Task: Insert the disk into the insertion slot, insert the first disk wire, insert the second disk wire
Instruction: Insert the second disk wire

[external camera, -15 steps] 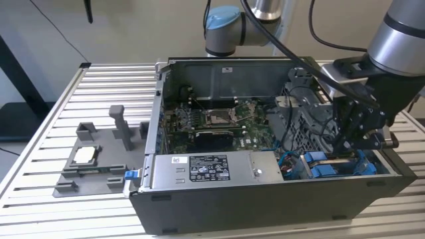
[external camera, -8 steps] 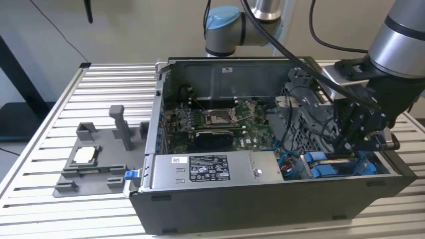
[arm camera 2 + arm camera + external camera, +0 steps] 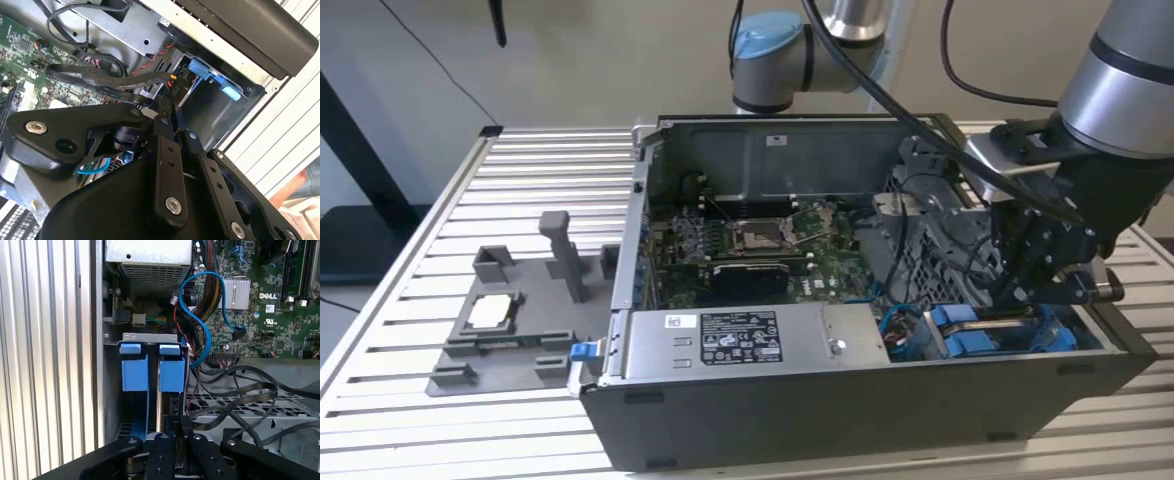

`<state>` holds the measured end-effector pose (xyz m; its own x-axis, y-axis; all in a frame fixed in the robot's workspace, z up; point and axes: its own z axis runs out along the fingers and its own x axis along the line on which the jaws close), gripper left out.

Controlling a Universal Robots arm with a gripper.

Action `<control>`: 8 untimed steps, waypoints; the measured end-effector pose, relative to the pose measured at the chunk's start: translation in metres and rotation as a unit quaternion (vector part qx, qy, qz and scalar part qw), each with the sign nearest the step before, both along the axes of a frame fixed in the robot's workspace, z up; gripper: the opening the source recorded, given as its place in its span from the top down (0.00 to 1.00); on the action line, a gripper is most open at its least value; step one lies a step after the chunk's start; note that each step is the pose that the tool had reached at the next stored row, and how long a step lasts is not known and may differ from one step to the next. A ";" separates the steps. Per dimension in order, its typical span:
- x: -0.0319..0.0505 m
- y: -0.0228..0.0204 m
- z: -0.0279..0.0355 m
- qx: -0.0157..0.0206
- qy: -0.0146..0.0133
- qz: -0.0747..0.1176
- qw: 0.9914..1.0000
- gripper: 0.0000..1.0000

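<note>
The slatted metal table [image 3: 480, 190] carries an open computer case [image 3: 854, 400], which lies on its side and takes most of the table's middle and the part toward the exterior view's right. Inside it, the green motherboard [image 3: 747, 245] sits in the centre, and the grey power-supply box [image 3: 747, 340] lies along the case's near wall. A grey printed fixture [image 3: 507, 320] with upright posts stands on the table beside the case, on the exterior view's left.

The arm [image 3: 1121, 80] comes down from the upper corner on the exterior view's right and bends steeply into the case. The gripper [image 3: 1041, 285] points downward, just above the insertion slot [image 3: 1007, 330] in the case's near corner on the exterior view's right. The blue carrier frame of the disk [image 3: 150, 372] shows inside this bay, standing on edge. A blue wire [image 3: 202, 315] curves near the bay in the first wrist view.

The jaws are nearly pressed together, and most likely they grasp something.
</note>
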<state>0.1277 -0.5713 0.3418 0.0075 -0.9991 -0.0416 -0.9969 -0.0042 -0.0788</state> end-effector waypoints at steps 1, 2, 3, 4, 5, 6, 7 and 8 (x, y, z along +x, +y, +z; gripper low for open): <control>0.0000 0.0000 -0.0001 0.000 0.000 0.000 1.000 0.84; 0.0000 0.0001 -0.0002 0.000 0.000 0.000 1.000 0.84; -0.0001 0.0001 -0.0003 0.000 0.000 0.000 1.000 0.84; -0.0004 0.0000 -0.0005 0.000 0.000 0.000 1.000 0.84; -0.0008 0.0000 -0.0006 0.000 0.000 0.000 1.000 0.84; -0.0013 0.0000 -0.0008 0.000 0.000 0.000 1.000 0.84; -0.0017 0.0000 -0.0009 0.000 0.000 0.000 1.000 0.84; -0.0020 0.0000 -0.0009 0.000 0.000 0.000 1.000 0.84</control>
